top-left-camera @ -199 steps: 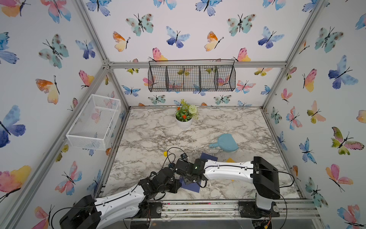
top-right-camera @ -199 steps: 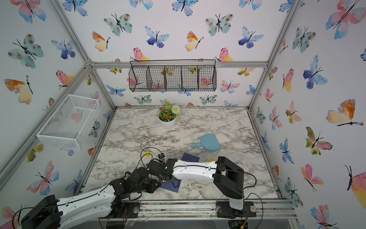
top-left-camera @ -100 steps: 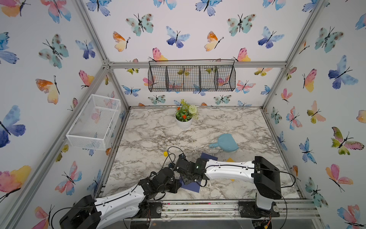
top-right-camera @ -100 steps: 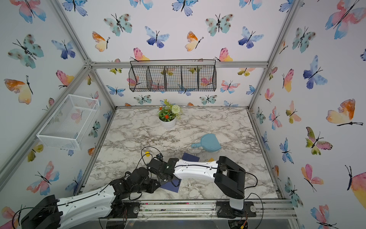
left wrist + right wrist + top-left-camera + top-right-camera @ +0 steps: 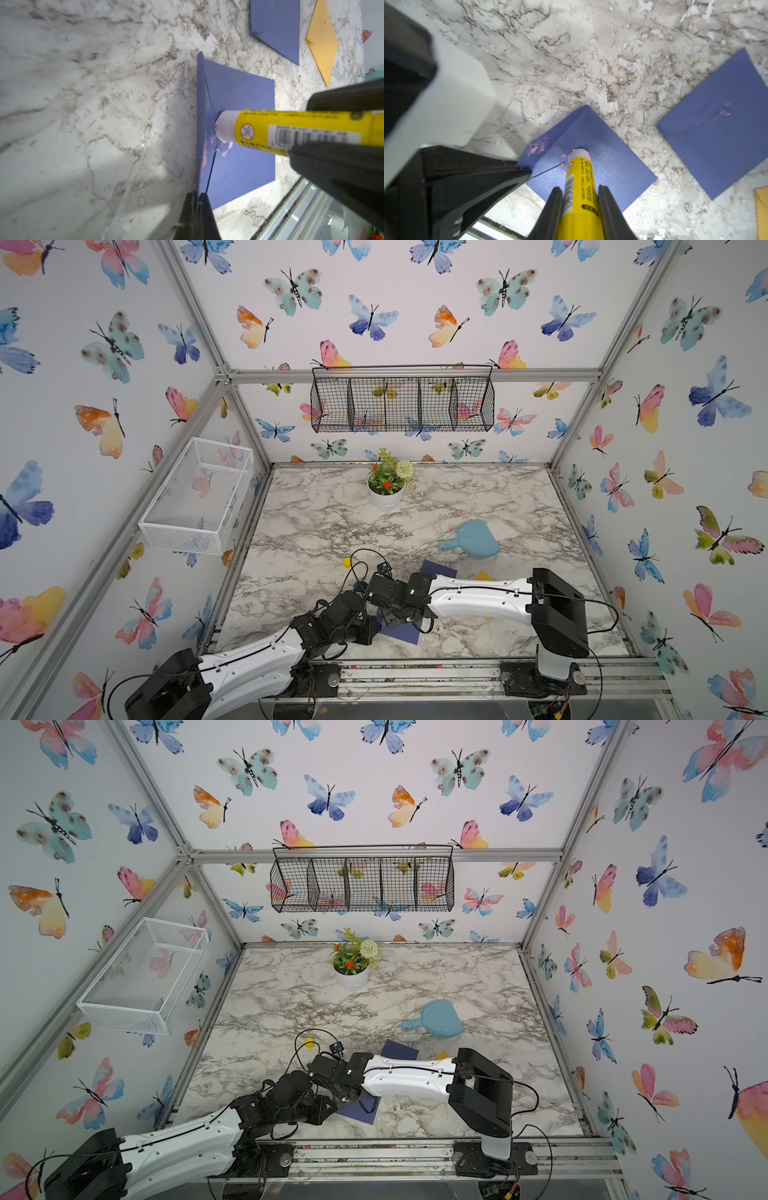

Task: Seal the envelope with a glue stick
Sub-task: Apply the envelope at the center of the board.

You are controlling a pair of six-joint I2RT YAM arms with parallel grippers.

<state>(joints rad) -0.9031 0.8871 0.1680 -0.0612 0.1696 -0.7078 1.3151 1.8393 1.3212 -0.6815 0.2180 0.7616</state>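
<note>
**Glue goes on:** The right gripper (image 5: pixel 580 190) clamped the glue stick (image 5: pixel 578 172) by its yellow barrel. The white tip pressed onto the blue envelope (image 5: pixel 610 166), just inside the crease where the flap (image 5: pixel 550 135) rose from the envelope's face.

The left gripper (image 5: pixel 197 202) had its jaws pinched tight on the flap's edge and held it upright off the envelope. That hold apparently bared the gluing zone and stopped the light paper sliding under the stick's push.

The stick's long axis ran in line with the right gripper's fingers and slanted down to the envelope. Its uncapped tip was aimed at the crease, and its rear end was hidden back between the jaws. The slant was steep, though exactly how steep could not be told.

Pinkish glue smears (image 5: pixel 535 148) marked the flap's inner side and the envelope's face beside the tip. They suggested that spreading was under way and the fold-down not yet done.

A second blue envelope (image 5: pixel 720 124) lay apart from the envelope, with a yellow envelope (image 5: pixel 322 39) beyond it.
</note>
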